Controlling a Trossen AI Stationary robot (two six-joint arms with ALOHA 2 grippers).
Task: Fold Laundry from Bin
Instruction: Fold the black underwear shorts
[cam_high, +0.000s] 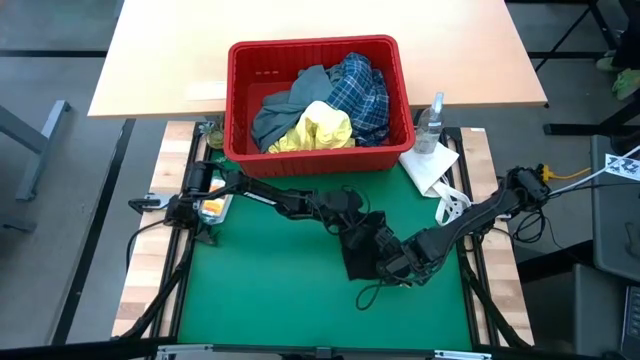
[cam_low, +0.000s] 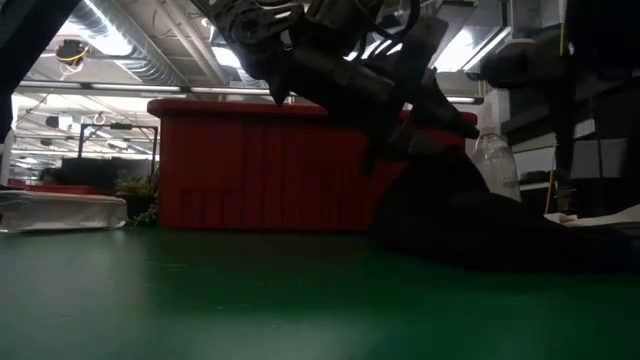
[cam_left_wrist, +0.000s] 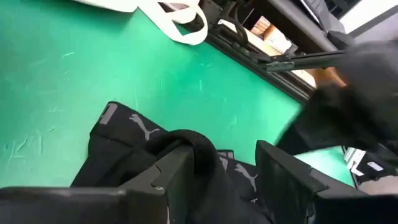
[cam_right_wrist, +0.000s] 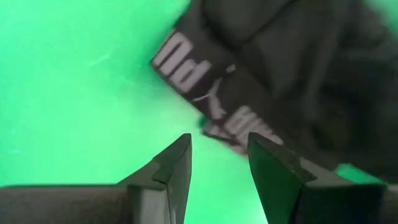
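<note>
- One garment, the dark navy one (cam_high: 362, 243), is found out of the bin and lying on the green mat (cam_high: 260, 290), between the two grippers near the mat's middle; it is judged to be partly worked, since it lies bunched rather than as a flat, squared fold.
- In the red bin (cam_high: 245, 110), at the far edge of the mat, three pieces are seen heaped: a grey-blue garment (cam_high: 285, 108), a yellow one (cam_high: 320, 130) and a blue-white plaid shirt (cam_high: 362, 90). Most of the task is therefore judged to be left.
- The left gripper (cam_left_wrist: 217, 180) is held over the dark garment with its fingers parted; a soft ridge of cloth stands in the gap, but no clamp on it is shown, so it is judged released or nearly so.
- The right gripper (cam_right_wrist: 219, 163) is placed low over the mat just beside the garment's edge, its fingers apart with bare mat between them and nothing held.
- The dark fabric is shown as matte, thick and limp, with a band printed in pale letters and a leaping-cat logo (cam_left_wrist: 144, 129).
- The bin is rigid plastic, rectangular, with slotted walls and a thick rim.
- A clear bottle (cam_high: 431, 122) and a white cloth bag with strap handles are seen beside the bin's right corner.
</note>
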